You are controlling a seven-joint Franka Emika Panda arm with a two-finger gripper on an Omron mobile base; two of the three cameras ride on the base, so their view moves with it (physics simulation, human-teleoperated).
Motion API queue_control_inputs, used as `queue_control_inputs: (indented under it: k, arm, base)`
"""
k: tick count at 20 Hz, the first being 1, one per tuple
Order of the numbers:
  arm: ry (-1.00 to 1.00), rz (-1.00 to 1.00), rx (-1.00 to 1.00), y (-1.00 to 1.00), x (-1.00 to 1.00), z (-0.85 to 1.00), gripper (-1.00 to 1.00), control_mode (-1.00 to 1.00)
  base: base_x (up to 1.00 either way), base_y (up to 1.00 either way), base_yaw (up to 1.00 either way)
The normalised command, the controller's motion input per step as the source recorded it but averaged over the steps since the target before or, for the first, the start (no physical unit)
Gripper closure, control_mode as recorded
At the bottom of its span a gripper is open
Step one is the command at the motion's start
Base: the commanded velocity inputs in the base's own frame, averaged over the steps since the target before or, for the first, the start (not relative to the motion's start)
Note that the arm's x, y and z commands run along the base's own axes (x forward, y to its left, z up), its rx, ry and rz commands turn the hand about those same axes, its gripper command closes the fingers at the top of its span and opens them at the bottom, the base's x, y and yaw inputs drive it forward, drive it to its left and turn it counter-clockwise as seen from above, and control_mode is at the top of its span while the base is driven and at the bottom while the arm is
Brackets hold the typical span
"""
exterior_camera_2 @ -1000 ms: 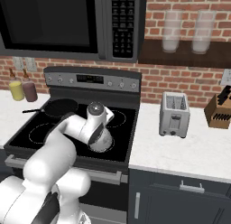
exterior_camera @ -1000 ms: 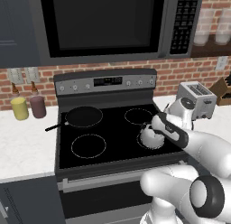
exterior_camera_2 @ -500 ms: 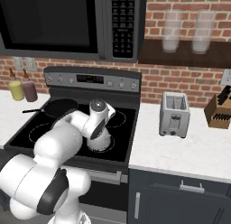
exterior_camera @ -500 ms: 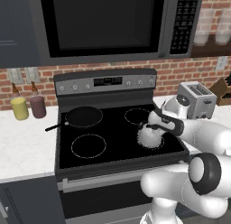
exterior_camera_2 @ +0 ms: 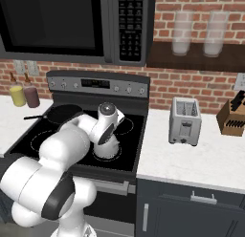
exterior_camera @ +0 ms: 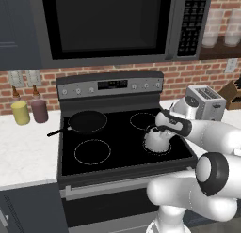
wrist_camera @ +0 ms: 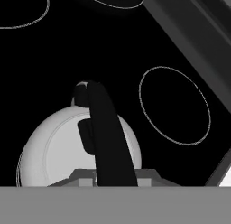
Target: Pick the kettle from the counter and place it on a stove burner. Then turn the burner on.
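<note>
One step remains before the knob: at centre-right of the left base view the kettle (exterior_camera: 156, 139) sits on the stove burner (exterior_camera: 165, 151). Whether the gripper (exterior_camera: 160, 128) grips its handle, I cannot tell; release straight up.

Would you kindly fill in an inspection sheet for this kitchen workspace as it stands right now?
Surface: black glass cooktop with white rings, flanked by the white counter.
Job's things: kettle sits on the front right stove burner; its dark handle stands upright.
Clutter: frying pan on the back left ring; toaster on the counter; two bottles by the wall.
Grippers: gripper is above the kettle at its handle; open or shut cannot be told.
Cables: nothing seen.
Surroundings: microwave overhead, brick wall, knife block, jars on a shelf.
</note>
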Motion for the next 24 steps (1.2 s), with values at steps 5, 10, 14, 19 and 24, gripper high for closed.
queue_control_inputs:
  k: [5, 10, 14, 19, 24]
  arm:
    - [0.0, 0.0, 0.0, 0.0, 0.0, -0.02, 1.0, -1.0]
    - [0.0, 0.0, 0.0, 0.0, 0.0, 0.0, -1.0, -1.0]
    - [0.0, 0.0, 0.0, 0.0, 0.0, 0.0, -1.0, -1.0]
    - [0.0, 0.0, 0.0, 0.0, 0.0, 0.09, -1.0, -1.0]
    - [-0.01, 0.0, 0.0, 0.0, 0.0, 0.62, -1.0, -1.0]
  base:
    - [0.0, 0.0, 0.0]
    - [0.0, 0.0, 0.0]
    - [0.0, 0.0, 0.0]
    - [0.0, 0.0, 0.0]
    - [0.0, 0.0, 0.0]
